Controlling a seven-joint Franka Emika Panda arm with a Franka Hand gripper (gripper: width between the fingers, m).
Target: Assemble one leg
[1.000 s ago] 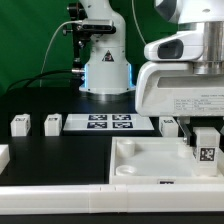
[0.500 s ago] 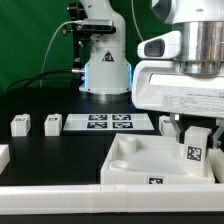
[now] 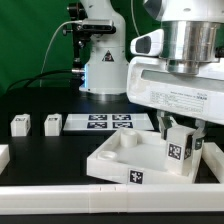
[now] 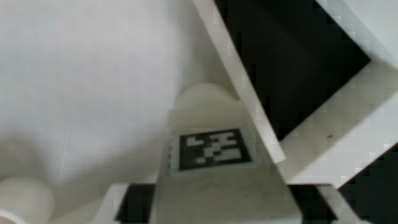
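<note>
My gripper (image 3: 179, 136) is shut on a leg (image 3: 179, 150), a small white block with a black-and-white tag, and holds it upright over the right side of the large white tray-like part (image 3: 112, 158). In the wrist view the leg (image 4: 219, 150) runs between the two dark fingers (image 4: 146, 203), its far end at the tray's round socket beside the tray wall. Whether the leg's end touches the tray is not clear. Two more legs (image 3: 21, 124) (image 3: 51, 123) stand on the black table at the exterior view's left.
The marker board (image 3: 108, 122) lies flat at the back middle. The robot base (image 3: 105, 60) stands behind it. A white rail (image 3: 60, 197) runs along the front edge. A white part (image 3: 3, 153) sits at the far left edge.
The gripper with the leg has moved towards the exterior view's left, and the tray-like part has shifted and turned to the left with it.
</note>
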